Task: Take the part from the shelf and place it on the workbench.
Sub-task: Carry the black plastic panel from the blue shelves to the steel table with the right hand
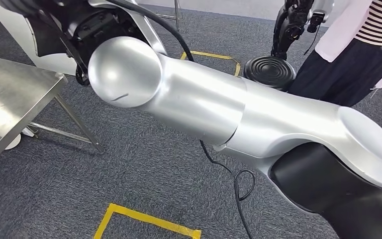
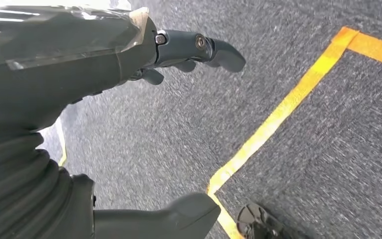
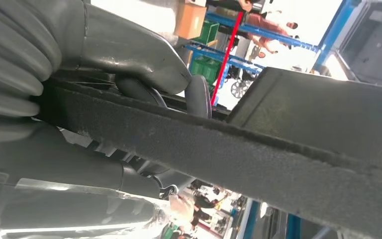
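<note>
In the right wrist view my right hand [image 3: 119, 50] grips the part [image 3: 238, 149], a dark flat panel with a rough edge; the thumb lies on one face and the fingers [image 3: 139, 177] wrap the other. From the head view my right arm [image 1: 204, 104] reaches across to the upper left, where the dark hand [image 1: 87, 25] is partly hidden behind the forearm. The steel workbench [image 1: 10, 99] stands at the left, below and left of that hand. My left hand [image 2: 79, 74] hangs over grey carpet, fingers [image 2: 199, 47] and thumb [image 2: 179, 214] apart, holding nothing.
A person [image 1: 358, 55] in a striped top and dark skirt stands at the upper right. A black ribbed disc [image 1: 269, 71] sits above the floor beside them. Yellow tape [image 1: 144, 219] and a black cable [image 1: 238, 184] lie on the carpet. Workbench legs [image 1: 77, 122] splay outward.
</note>
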